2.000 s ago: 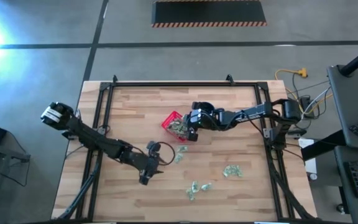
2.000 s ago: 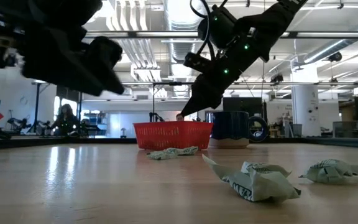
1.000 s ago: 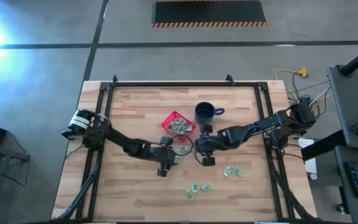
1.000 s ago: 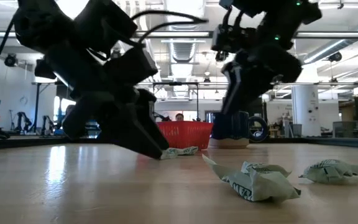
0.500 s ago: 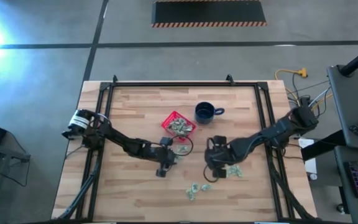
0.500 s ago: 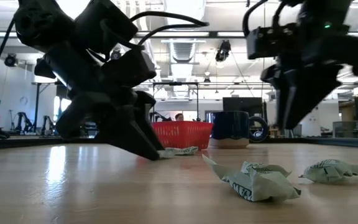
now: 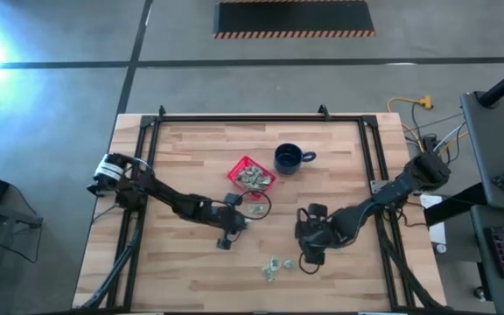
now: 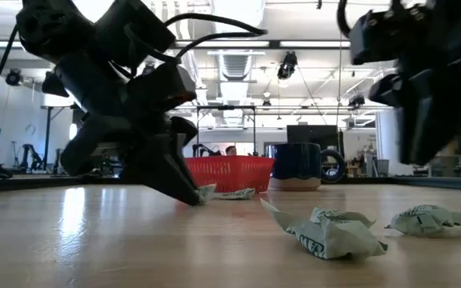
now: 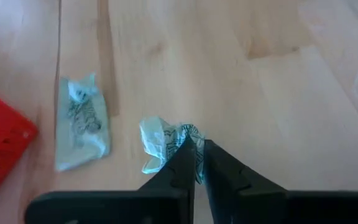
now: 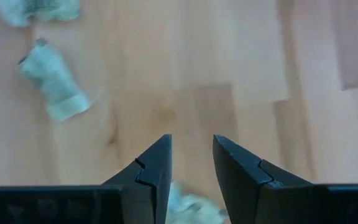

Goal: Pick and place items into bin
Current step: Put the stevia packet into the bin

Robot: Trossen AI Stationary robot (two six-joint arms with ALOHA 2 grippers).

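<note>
A large hall with a grey concrete floor (image 7: 234,83) and a hazard-striped dark mat (image 7: 294,17) surrounds the butcher-block table (image 7: 191,157), which is edged by a black frame. In the low view, ceiling ducts, strip lights and distant workstations fill the background beyond the table.

The left arm reaches across the table; the left gripper (image 9: 196,149) is down at the wood, its fingers pinching a crumpled green-and-white wrapped piece (image 9: 160,142), just beside the red basket (image 7: 251,173). A flatter wrapped piece (image 9: 81,124) lies near it, between the pinched one and the basket.

The right gripper (image 10: 191,155) hovers over bare wood with its fingers spread, nothing between them, near loose pieces (image 7: 276,266) at the table's front.

The basket already holds several pieces. The dark blue mug (image 7: 289,158) stands just beside it.
</note>
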